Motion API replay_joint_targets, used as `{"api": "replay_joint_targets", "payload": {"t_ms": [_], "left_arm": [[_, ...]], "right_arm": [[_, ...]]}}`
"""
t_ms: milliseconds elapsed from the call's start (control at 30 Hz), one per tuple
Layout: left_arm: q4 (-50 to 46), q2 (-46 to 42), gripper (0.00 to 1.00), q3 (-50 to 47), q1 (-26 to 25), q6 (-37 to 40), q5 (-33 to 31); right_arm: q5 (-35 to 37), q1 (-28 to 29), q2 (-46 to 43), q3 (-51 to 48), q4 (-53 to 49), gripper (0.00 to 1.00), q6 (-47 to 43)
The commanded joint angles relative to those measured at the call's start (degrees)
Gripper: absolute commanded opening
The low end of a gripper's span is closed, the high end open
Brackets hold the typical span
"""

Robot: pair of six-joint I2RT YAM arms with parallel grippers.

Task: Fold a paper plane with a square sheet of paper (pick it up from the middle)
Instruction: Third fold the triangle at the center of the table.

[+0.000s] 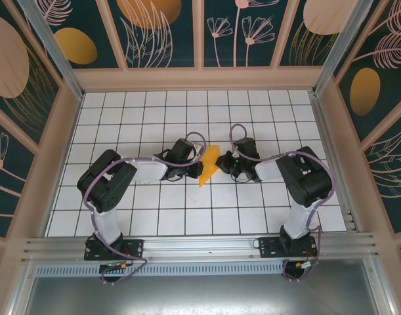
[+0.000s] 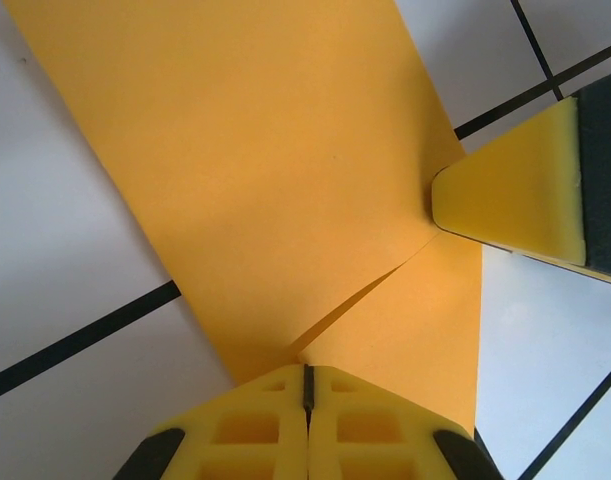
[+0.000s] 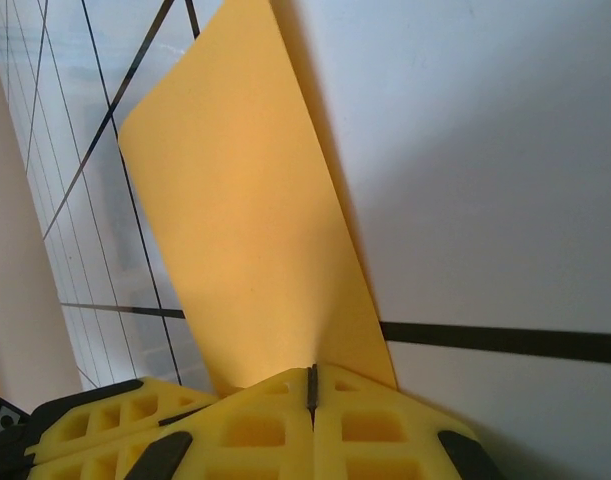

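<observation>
1. Left wrist view: the left gripper (image 2: 307,388) is clenched, and its yellow pads (image 2: 365,425) meet on a seam at 6 o'clock. A flap edge of the square sheet of paper (image 2: 285,180) runs into that seam, so I judge it pinched there by a small margin.
2. Right wrist view: the right gripper (image 3: 312,385) is likewise clenched on the sheet, which rises from its tips toward 11 o'clock, partly lifted off the table.
3. In the left wrist view, one pad of the right gripper enters from 2 o'clock and touches the sheet's edge. A flap edge runs from that pad down to my left fingertips.
4. Top external view: the sheet (image 1: 209,167) lies near the centre of the tiled table (image 1: 187,220). The left gripper is at its 9 o'clock and the right gripper at its 3 o'clock, both close in, and the sheet's point is aimed at about 7 o'clock.
5. Risks, as I judge them:
   - Drawing the arms apart with both pinches closed could tear the sheet along the flap edge.
   - The shallow left pinch could slip and let the flap spring open.
   - Uneven travel of the two arms could set the crease off-line and skew the plane's centre.
   - The grippers sit so close that a small inward move could knock their fingers together.
</observation>
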Motion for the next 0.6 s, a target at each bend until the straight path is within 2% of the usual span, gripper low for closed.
{"api": "replay_joint_targets", "payload": {"t_ms": [0,233,400,567], "left_arm": [[-3.94,2.54,0.09,-1.13,-0.21,1.18,0.84],[-2.83,-0.7,0.11,-2.73,-0.24,1.5,6.11],[-1.99,-5.01,0.13,-6.19,-0.3,0.75,8.44],[-2.51,-6.77,0.22,-6.72,-0.22,0.06,4.76]], "right_arm": [[-1.2,-0.41,-3.74,1.37,-3.25,0.03,-2.56],[2.5,-0.26,-9.68,2.21,-10.02,0.05,-4.67],[6.54,0.06,-17.71,-4.29,-11.25,0.11,-3.27],[6.3,1.72,-22.03,-10.19,-9.93,0.21,-0.81]]}}
